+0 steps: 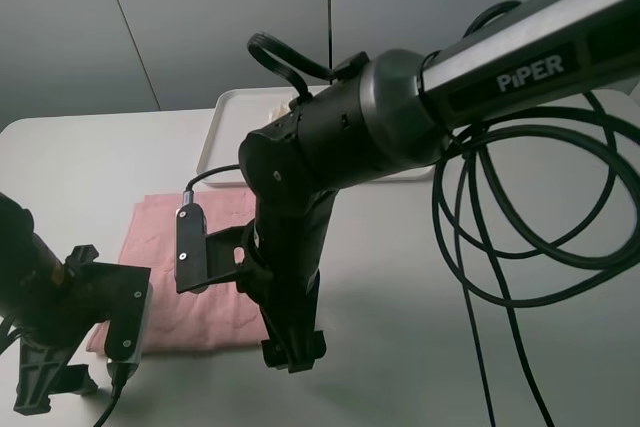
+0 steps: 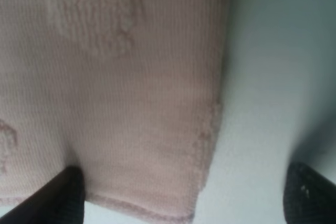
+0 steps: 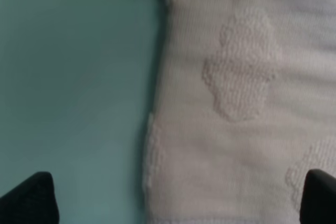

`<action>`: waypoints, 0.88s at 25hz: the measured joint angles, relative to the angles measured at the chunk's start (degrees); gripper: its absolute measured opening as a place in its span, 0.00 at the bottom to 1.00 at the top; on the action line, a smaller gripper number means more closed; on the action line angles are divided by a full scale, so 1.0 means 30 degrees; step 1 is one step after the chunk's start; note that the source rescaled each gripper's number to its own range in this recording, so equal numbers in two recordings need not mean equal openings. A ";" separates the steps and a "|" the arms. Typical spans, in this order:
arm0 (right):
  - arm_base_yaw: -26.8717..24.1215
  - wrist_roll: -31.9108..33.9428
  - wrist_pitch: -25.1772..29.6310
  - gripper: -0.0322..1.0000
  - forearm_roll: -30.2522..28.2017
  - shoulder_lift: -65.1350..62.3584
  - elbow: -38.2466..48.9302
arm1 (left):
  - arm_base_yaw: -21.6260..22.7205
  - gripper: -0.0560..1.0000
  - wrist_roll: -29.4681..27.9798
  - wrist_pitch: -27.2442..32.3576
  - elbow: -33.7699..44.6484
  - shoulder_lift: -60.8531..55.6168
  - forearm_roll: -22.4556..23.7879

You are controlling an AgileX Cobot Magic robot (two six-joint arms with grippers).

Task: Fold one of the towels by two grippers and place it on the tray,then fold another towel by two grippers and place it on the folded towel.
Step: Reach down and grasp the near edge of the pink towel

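Seemingly halfway: the pink towel (image 1: pixel 170 247) lay unfolded, left gripper (image 2: pixel 186 198) and right gripper (image 3: pixel 178 198) poised at its corners, jaws wide.

Soft, even light; wrist views out of focus.
The high view was dim and flat, with a diffuse shadow beneath the right arm (image 1: pixel 340 137) on the table (image 1: pixel 400 257). Both wrist views were blurred; the weave of the pink towel (image 2: pixel 121 103) read soft, and the right wrist view carried a teal cast.
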 joint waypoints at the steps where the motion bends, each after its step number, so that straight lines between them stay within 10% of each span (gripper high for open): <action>1: 0.0000 0.0408 0.0149 1.00 -0.0361 0.0134 0.0000 | 0.0000 0.98 0.0000 0.0000 0.0000 0.0000 0.0000; 22: 0.0562 0.2541 0.0921 1.00 -0.1971 0.1246 0.0000 | 0.0000 0.98 0.0000 0.0000 0.0000 0.0000 0.0000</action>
